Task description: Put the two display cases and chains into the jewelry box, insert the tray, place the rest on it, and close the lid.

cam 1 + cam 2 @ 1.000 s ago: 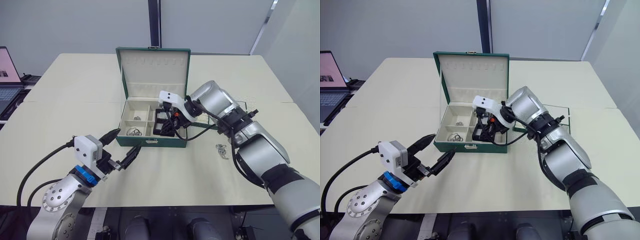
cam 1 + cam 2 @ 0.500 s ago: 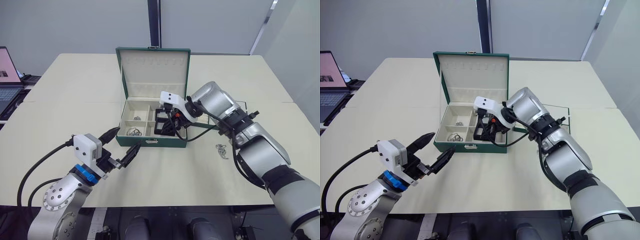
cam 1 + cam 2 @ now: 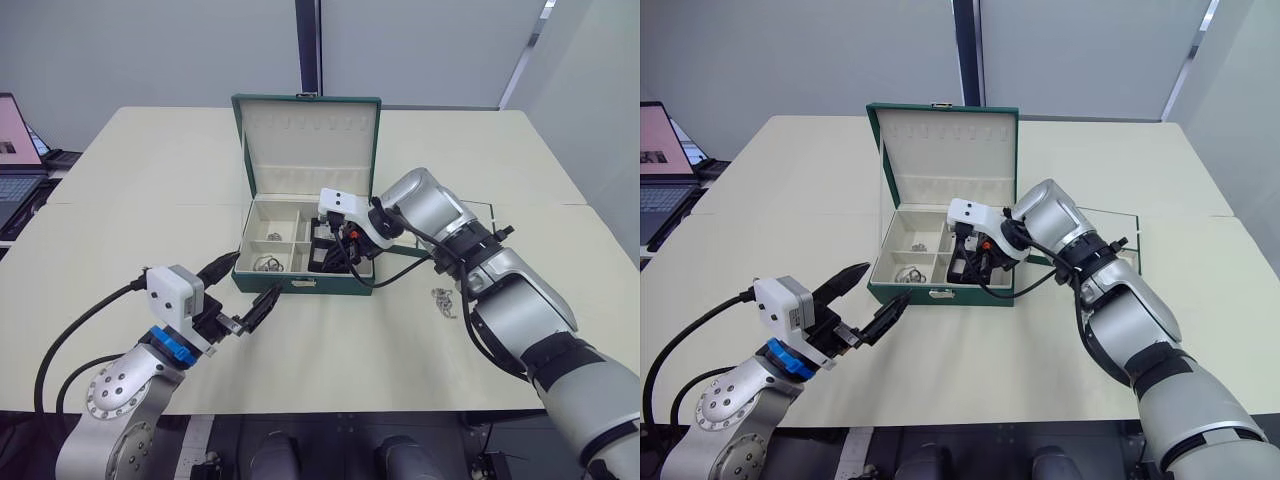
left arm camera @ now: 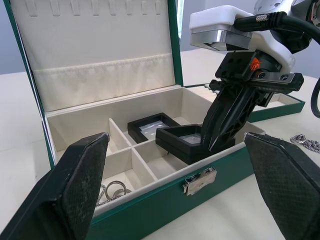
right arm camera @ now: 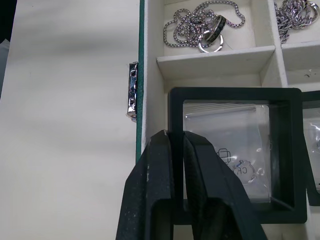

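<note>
The dark green jewelry box [image 3: 300, 282] stands open mid-table with its lid [image 3: 307, 145] upright. My right gripper [image 5: 176, 136] reaches into the box's right compartment, shut on the rim of one black display case [image 5: 235, 150], which it holds tilted. The other display case [image 4: 150, 129] lies flat just behind it. Silver chains [image 5: 202, 27] with rings rest in the box's left compartments. Another chain [image 3: 443, 300] lies on the table to the right of the box. The tray [image 3: 1120, 235] sits behind my right arm. My left gripper [image 3: 242, 288] hovers open in front of the box's left corner.
A laptop [image 3: 15, 160] stands at the far left edge, off the main table. The table [image 3: 150, 190] stretches wide on both sides of the box. A silver clasp [image 4: 199, 180] sticks out of the box's front wall.
My right gripper has shifted the held display case slightly, lower into the box's right compartment. The left arm has barely moved.
</note>
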You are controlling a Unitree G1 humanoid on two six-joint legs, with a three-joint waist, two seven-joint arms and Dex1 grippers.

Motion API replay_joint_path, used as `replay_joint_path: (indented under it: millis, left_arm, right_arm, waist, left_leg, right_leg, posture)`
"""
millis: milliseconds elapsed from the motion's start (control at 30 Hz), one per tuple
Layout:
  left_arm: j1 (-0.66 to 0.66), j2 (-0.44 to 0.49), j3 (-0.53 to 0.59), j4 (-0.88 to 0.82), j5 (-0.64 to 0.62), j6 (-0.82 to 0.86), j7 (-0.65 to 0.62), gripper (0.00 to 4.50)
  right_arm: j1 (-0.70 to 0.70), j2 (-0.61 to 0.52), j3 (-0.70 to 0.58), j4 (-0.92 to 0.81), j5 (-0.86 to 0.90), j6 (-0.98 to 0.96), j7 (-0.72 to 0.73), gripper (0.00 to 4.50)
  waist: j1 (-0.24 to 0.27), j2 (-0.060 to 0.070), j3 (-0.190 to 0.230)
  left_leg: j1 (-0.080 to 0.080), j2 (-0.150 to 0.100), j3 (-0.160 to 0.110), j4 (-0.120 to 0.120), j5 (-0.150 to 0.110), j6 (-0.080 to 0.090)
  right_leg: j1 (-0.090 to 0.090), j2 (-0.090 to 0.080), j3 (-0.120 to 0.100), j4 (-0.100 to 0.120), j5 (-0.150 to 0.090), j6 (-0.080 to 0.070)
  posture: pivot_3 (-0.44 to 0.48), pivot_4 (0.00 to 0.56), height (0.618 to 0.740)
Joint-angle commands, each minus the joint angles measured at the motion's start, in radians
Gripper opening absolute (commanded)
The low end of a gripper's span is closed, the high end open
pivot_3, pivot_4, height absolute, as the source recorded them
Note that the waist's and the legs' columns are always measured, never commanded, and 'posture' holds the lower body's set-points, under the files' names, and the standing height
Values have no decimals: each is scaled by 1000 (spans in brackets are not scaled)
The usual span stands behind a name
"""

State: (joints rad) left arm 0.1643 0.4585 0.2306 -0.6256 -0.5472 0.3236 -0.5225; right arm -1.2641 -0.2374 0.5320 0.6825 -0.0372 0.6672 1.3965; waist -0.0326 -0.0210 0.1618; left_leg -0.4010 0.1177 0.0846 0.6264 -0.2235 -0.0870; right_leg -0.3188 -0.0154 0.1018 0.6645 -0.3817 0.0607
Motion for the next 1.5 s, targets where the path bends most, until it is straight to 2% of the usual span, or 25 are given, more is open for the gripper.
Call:
replay_joint_path:
  millis: [33,267,367,400,500,600,700,867,1167,1500]
  left_arm:
    - [-9,12,25,-13,-28,2,-8,4500]
    - [-31,32,15,4,-53,21,-38,4500]
    - [-66,57,27,13,-90,48,-53,4500]
    - [-78,71,36,18,-105,61,-62,4500]
    - [-86,132,68,36,-136,99,-101,4500]
    - [-85,191,107,67,-162,127,-144,4500]
    - [-91,242,157,129,-162,129,-190,4500]
    - [-110,332,232,277,-126,100,-264,4500]
    - [-130,400,332,590,-26,-26,-353,4500]
    - [-89,381,388,704,21,-82,-358,4500]
  right_arm:
    - [-21,-7,-39,-15,22,19,18,1464]
    - [-43,-48,-113,-60,81,32,56,3379]
    - [-23,-79,-184,-87,133,46,49,4298]
    - [-5,-89,-240,-112,179,48,50,4444]
    - [84,-145,-361,-261,299,30,83,4444]
    - [173,-197,-426,-367,351,31,48,4444]
    - [275,-259,-528,-420,396,1,-5,4444]
    - [497,-399,-622,-533,407,-75,-50,4444]
    - [798,-534,-759,-509,384,-240,-184,4444]
    - [985,-555,-911,-472,404,-301,-322,4444]
  waist:
    - [0,0,0]
    - [0,0,0]
    - [0,0,0]
    - [1,0,0]
    - [2,-1,1]
    - [1,-1,1]
    - [-1,-1,1]
    - [3,-1,2]
    - [-4,-1,3]
    - [-1,-2,4]
  left_leg:
    - [0,0,0,0,0,0]
    - [0,0,0,0,0,0]
    - [0,0,0,0,0,0]
    - [0,0,0,0,0,0]
    - [0,0,0,0,0,0]
    - [-1,0,-1,-1,-1,-1]
    - [-1,0,-1,-1,0,-1]
    - [-1,0,0,-1,-1,0]
    - [-1,0,1,-2,-1,-1]
    - [0,0,1,-2,-1,-1]
  right_leg:
    - [0,0,0,0,0,0]
    - [0,0,0,0,0,0]
    - [0,0,0,-1,0,0]
    - [0,0,0,-1,0,0]
    - [1,0,0,-1,0,0]
    - [0,0,-1,-2,0,0]
    - [0,0,0,-2,0,0]
    - [0,0,0,-3,0,0]
    - [0,0,1,-3,0,0]
    - [1,-1,1,-3,0,0]
  posture:
    - [0,150,740]
    - [0,150,740]
    - [0,150,740]
    - [0,150,740]
    - [0,150,740]
    - [0,150,740]
    - [0,150,740]
    - [0,150,740]
    - [0,150,740]
    - [0,150,740]
